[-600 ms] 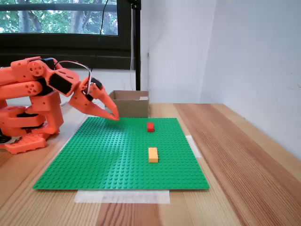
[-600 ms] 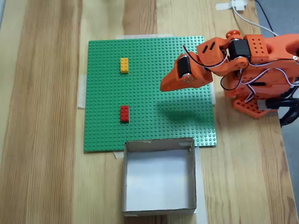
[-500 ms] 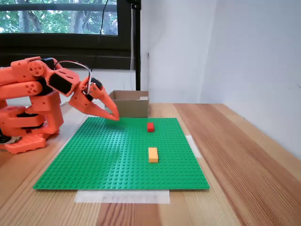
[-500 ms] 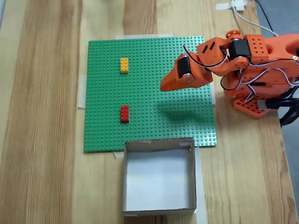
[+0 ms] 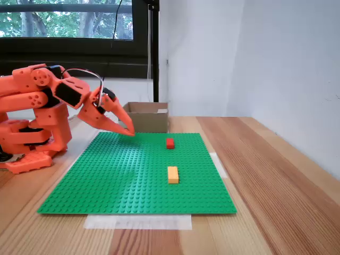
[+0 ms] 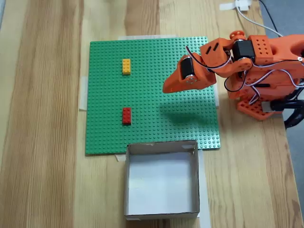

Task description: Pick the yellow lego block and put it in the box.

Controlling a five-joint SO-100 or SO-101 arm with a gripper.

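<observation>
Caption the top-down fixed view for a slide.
Orange claw hovers shut over green studded baseplate, apart from small yellow plastic brick; brown cardboard box empty.

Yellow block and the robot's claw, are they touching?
Apart. In the fixed view from above, bare green baseplate lies between the gripper and the yellow block; the side fixed view shows the same gap.

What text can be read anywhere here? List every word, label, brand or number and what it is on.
None: no word, number or sign is readable in either fixed view.
The yellow lego block, the red brick, the green baseplate, the box and the orange arm show no readable print.
</observation>
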